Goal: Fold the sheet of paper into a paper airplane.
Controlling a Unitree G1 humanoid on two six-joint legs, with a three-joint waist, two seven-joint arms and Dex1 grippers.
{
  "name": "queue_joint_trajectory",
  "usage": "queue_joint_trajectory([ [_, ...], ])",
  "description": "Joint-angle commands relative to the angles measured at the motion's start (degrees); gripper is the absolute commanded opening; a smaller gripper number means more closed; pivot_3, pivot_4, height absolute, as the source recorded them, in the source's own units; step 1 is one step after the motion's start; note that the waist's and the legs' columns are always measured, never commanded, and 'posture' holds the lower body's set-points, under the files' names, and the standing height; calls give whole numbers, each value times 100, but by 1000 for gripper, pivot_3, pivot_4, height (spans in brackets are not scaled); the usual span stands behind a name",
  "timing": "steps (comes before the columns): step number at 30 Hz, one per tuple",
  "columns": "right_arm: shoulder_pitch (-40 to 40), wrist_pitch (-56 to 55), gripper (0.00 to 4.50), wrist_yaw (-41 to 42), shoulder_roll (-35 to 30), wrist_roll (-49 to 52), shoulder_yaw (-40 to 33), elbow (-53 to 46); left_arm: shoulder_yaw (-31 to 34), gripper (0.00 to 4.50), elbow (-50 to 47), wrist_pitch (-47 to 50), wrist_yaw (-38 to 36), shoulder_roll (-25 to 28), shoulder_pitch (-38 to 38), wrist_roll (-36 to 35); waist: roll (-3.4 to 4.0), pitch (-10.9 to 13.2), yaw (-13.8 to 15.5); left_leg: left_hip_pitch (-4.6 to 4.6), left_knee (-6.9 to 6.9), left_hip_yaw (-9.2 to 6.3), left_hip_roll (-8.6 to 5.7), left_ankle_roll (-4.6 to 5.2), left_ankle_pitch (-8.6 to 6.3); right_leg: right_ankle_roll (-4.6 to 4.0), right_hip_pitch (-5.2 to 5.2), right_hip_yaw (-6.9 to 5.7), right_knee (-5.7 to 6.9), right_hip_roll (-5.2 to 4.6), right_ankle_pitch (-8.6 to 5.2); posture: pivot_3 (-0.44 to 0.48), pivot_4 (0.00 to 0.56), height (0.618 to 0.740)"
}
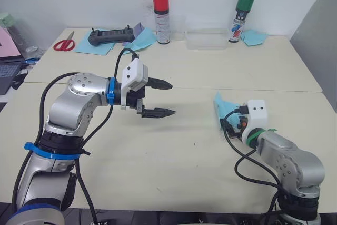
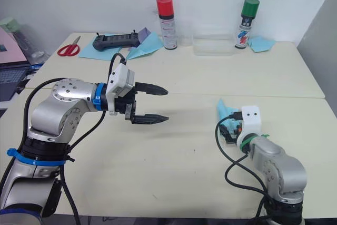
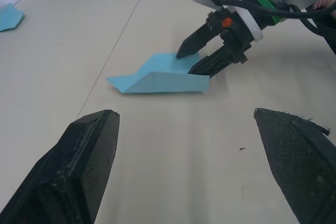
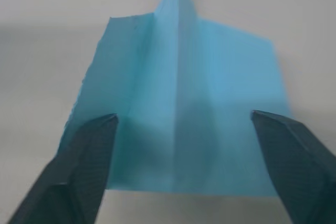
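Tabletop (image 1: pixel 174 151) bears ridged, pointed paper airplane (image 3: pixel 163 77).

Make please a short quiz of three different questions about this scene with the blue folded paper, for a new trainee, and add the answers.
1. True or false: the left gripper is shut on the sheet of paper.
2. Which gripper has its fingers on either side of the folded paper's rear end?
A. left
B. right
C. both
3. Fill in: the spray can standing nearest the scissors has a ____ cap.

Key
1. False. It is open in the air above the table, apart from the paper.
2. B. The right gripper is open, with one finger on each side of the raised centre ridge.
3. Red.
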Motion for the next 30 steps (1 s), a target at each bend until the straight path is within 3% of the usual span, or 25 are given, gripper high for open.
queue_joint_trajectory([
  [1,-278,277,4484,173,-197,220,-239,-458,153,4500,-71,-89,-19,48,-46,-47,1,0,0,0,0,0,0,0,0,0,0,0,0,0,0,0,150,740],
  [8,-615,740,4484,516,-658,456,-561,-674,169,4500,42,-180,-47,93,-13,25,1,1,1,-1,-1,0,0,0,0,-1,0,0,0,0,1,0,150,740],
  [10,-567,618,4484,1037,-1163,719,-764,-594,192,4500,85,-196,-85,185,59,55,1,1,2,-2,0,1,-1,0,0,-1,0,1,-2,-1,1,0,150,740],
  [14,-99,-581,4484,2916,-2726,1281,-1238,-304,348,4500,232,-137,-200,599,302,62,10,7,3,-3,-3,3,-4,1,-1,1,0,1,-8,-4,-1,0,150,740],
  [17,991,-1883,4484,4973,-4309,1190,-1955,286,714,4500,399,63,-79,1213,769,165,16,10,10,-4,-8,2,-1,3,-2,2,2,-4,-24,-2,-2,0,150,740],
  [21,1567,-2317,4484,6163,-5216,1313,-2855,1178,1502,4500,716,6,350,1776,1397,300,15,10,-27,-2,-6,12,3,11,-7,1,7,3,-39,-4,-1,0,150,740],
  [24,1758,-2671,4484,6454,-5547,1092,-3110,1620,2256,4500,1249,-264,597,2138,1866,424,13,11,-38,6,-2,16,6,11,-6,3,10,6,-37,-5,-1,0,150,740],
  [26,1506,-2761,4484,6440,-5679,1171,-3038,1891,2641,4500,1114,-179,604,2232,2251,308,13,11,-39,12,-3,15,7,10,-6,3,13,4,-37,-4,-1,0,150,740],
  [30,707,-3070,4484,6318,-5742,1278,-2370,2292,2996,4500,661,204,737,2177,2595,46,15,13,-17,17,0,32,0,9,-6,9,17,10,-37,-22,3,0,150,740],
])
